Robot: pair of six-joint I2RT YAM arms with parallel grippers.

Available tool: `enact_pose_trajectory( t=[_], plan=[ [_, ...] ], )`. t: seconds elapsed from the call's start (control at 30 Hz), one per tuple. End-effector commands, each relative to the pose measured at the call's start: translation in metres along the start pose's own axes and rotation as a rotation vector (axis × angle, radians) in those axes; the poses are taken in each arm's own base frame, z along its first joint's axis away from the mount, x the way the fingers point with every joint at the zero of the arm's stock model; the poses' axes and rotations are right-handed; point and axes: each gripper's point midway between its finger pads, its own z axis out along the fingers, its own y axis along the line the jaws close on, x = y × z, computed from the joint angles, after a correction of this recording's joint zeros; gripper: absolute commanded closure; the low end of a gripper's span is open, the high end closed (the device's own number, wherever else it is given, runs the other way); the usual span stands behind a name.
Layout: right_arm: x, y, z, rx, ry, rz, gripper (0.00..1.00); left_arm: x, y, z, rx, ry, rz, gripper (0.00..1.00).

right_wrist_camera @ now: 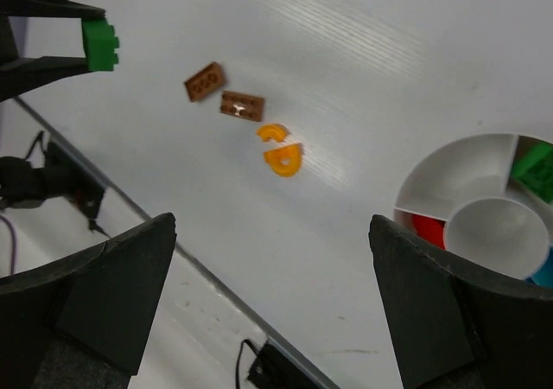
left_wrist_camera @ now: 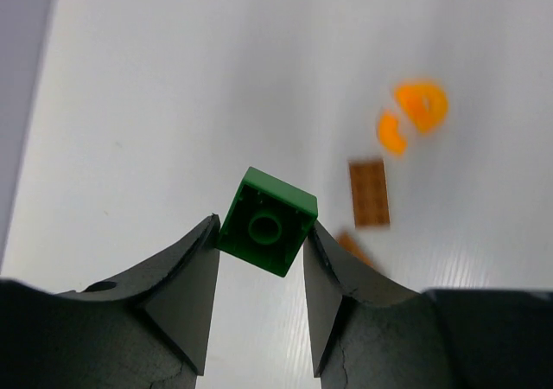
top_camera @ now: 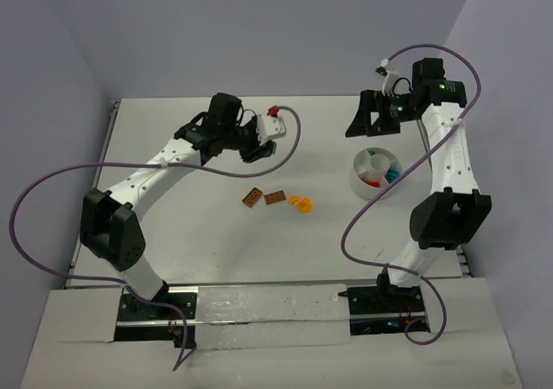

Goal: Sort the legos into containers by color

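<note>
My left gripper [left_wrist_camera: 259, 233] is shut on a green lego brick [left_wrist_camera: 268, 220], holding it above the table at the back left [top_camera: 262, 149]. Two brown lego plates [top_camera: 253, 197] [top_camera: 275, 197] and two orange curved pieces [top_camera: 300, 203] lie mid-table. They also show in the left wrist view [left_wrist_camera: 369, 193] [left_wrist_camera: 422, 105] and the right wrist view [right_wrist_camera: 242, 105] [right_wrist_camera: 283, 159]. The white divided bowl [top_camera: 359, 180] sits at the right, holding a red [right_wrist_camera: 428, 231], a green [right_wrist_camera: 536, 168] and a teal piece [right_wrist_camera: 543, 272]. My right gripper [right_wrist_camera: 272, 223] is open and empty, high behind the bowl [top_camera: 367, 117].
The table's near edge with a metal rail and a cable [right_wrist_camera: 259, 367] runs below my right gripper. Purple cables [top_camera: 363, 216] loop from both arms. The table's left edge [top_camera: 112, 121] is beside the left arm.
</note>
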Motion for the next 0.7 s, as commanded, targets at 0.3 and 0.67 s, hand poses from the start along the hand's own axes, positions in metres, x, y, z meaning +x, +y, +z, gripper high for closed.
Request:
enact_pose_trajectory(
  t=[0.3,0.67],
  plan=[
    [0.006,0.096,0.011,-0.344,0.007,-0.021,0.00,-0.138,-0.022,0.011,-0.202,-0.285,-0.222,1.00],
    [0.031,0.111,0.025,-0.415,0.098,-0.007,0.10,-0.166,-0.030,0.013,-0.226,-0.339,-0.206,1.00]
  ],
)
